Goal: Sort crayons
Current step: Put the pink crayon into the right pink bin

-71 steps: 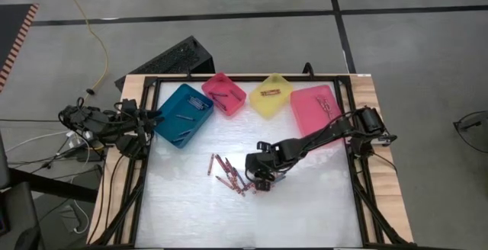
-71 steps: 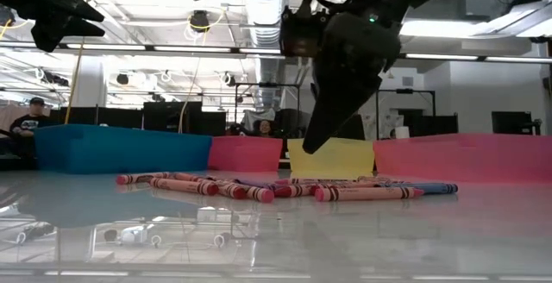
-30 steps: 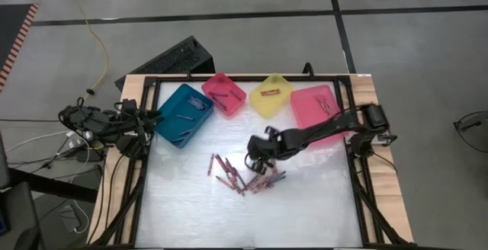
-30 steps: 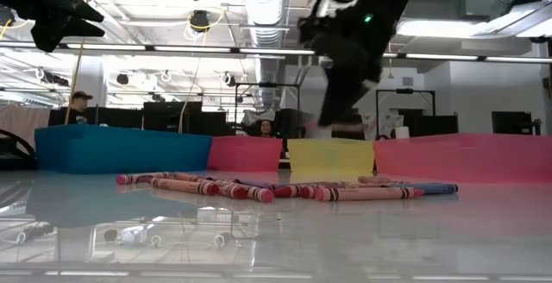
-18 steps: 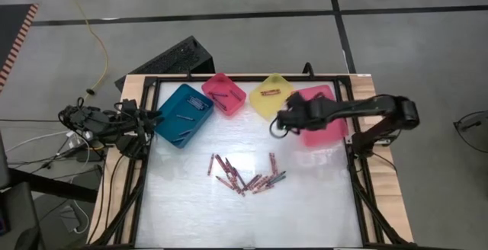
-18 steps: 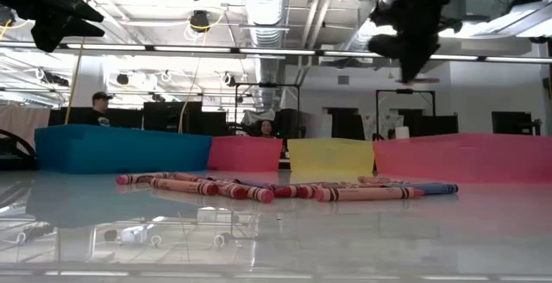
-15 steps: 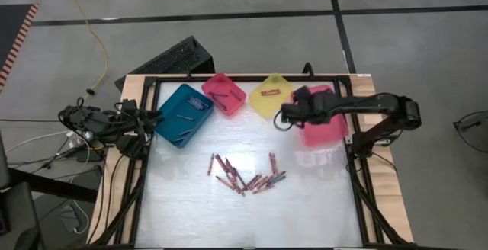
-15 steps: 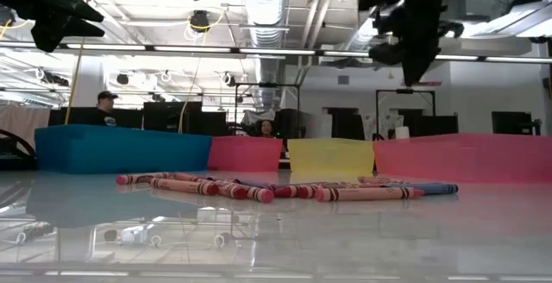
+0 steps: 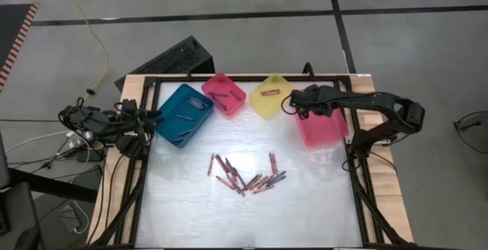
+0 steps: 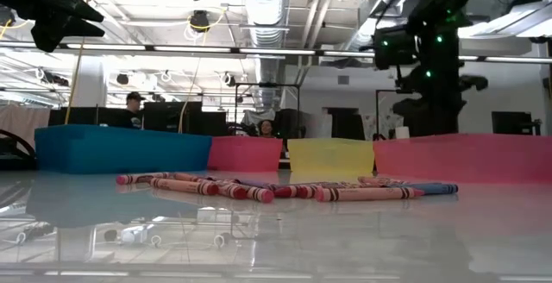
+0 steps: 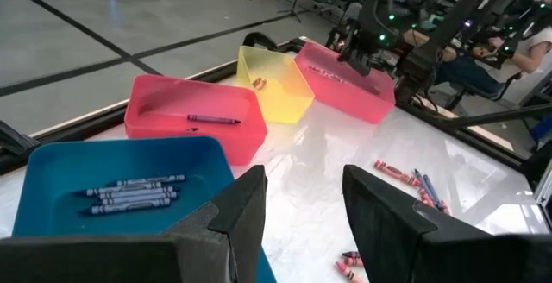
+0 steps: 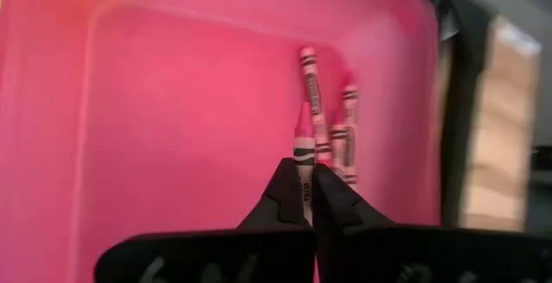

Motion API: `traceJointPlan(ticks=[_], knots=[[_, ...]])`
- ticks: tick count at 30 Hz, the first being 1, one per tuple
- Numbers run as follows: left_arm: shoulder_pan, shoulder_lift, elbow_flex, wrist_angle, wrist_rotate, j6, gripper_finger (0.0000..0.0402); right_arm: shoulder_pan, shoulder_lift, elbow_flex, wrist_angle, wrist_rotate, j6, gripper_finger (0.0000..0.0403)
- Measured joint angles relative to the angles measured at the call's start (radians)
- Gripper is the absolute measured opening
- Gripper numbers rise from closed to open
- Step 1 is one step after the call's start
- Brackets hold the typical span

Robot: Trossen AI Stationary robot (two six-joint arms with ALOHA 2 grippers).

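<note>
A loose pile of crayons (image 9: 244,177), mostly red and pink with a few dark ones, lies on the white table's middle. My right gripper (image 12: 304,169) hangs over the large pink bin (image 9: 320,120) at the far right, shut on a pink crayon (image 12: 303,149). Three pink crayons (image 12: 332,128) lie on that bin's floor. My left gripper (image 11: 302,205) waits open at the table's left edge, above the teal bin (image 9: 183,114), which has dark crayons (image 11: 129,192) in it. My right gripper pinches the pink crayon between its two fingertips, by the wrapped end (image 12: 303,179). The crayon lies along the fingers, and its pointed end (image 12: 303,117) sticks out past them. The fingers point down into the pink bin. The crayon is held clear above the bin's floor.
Along the far edge stand four bins: the teal one, a small pink one (image 9: 225,94) with a few dark crayons, a yellow one (image 9: 271,95) with a reddish crayon, and the large pink one. A black frame (image 9: 244,77) borders the table. People sit in the room beyond.
My right gripper has risen from the crayon pile and swung toward the table's far right, ending over the large pink bin with the pink crayon still between its shut fingers. The pile has stayed where it was.
</note>
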Motion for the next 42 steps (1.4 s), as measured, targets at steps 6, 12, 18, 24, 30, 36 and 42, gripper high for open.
traceJointPlan(ticks=[6, 12, 18, 24, 30, 36, 42], knots=[[0.000, 0.000, 0.000, 0.000, -0.001, -0.001, 0.0145, -0.082, -0.026, -0.090, 0.134, -0.083, -0.038, 0.0029], [0.000, 0.000, 0.000, 0.000, -0.007, -0.002, 0.0145, -0.129, -0.026, -0.092, 0.150, -0.122, -0.076, 0.0106], [0.000, 0.000, 0.000, 0.000, -0.008, -0.002, 0.0145, -0.113, -0.043, -0.023, 0.151, -0.202, -0.115, 0.0151], [0.000, 0.000, 0.000, 0.001, -0.005, 0.000, 0.0145, 0.046, -0.100, 0.090, 0.200, -0.312, -0.142, 0.0159], [0.000, 0.000, 0.000, 0.001, -0.006, 0.000, 0.0145, 0.319, -0.106, 0.111, 0.344, -0.312, -0.018, 0.0159], [0.000, 0.000, 0.000, 0.001, -0.007, 0.000, 0.0145, 0.560, 0.005, 0.111, 0.399, -0.194, 0.176, 0.0159], [0.000, 0.000, 0.000, 0.001, -0.008, -0.001, 0.0145, 0.702, 0.139, 0.110, 0.420, -0.151, 0.364, 0.0159]])
